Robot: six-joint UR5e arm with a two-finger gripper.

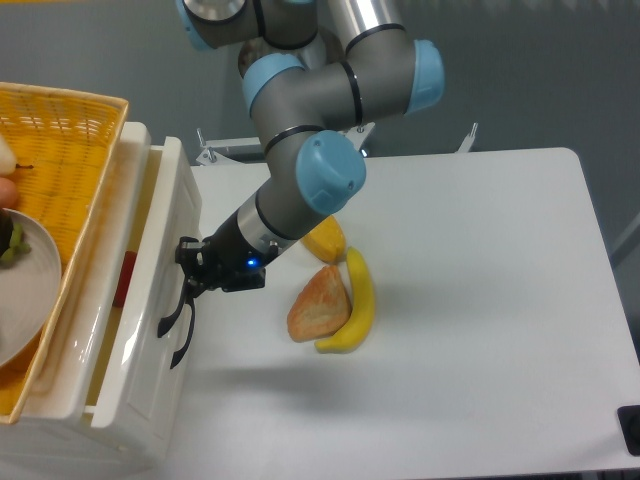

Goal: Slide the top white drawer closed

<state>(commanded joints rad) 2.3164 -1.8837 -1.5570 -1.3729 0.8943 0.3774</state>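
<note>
White tabletop (480,300) fills the right and middle of the view, with a grey wall behind it and the arm (330,90) coming down from the top centre. At the left edge stands a white cabinet (60,440), and the top white drawer (150,300) sits in its upper part, drawn out only a little, so that just a narrow strip of its inside shows between the cabinet and the drawer front. Within that strip a small patch of something red (128,278) can be seen; what it is cannot be told from here. The drawer's panelled front faces the table, and no handle can be made out on that face.

The gripper (195,275) is at the drawer front, right up against the panel, with its dark fingers pointing toward the white face. The fingers look drawn close together, but whether they are fully clenched or slightly apart cannot be told, as they are dark and small. They hold nothing that can be made out. A small blue light glows on the wrist just behind them.

On top of the cabinet rests a yellow wicker basket (70,150) with a pale plate (25,290) in it, cut off by the left edge. Near the middle of the table lie a banana (358,305), a piece of bread (320,308) touching it, and an orange fruit (325,240) just behind them, partly hidden by the arm.
</note>
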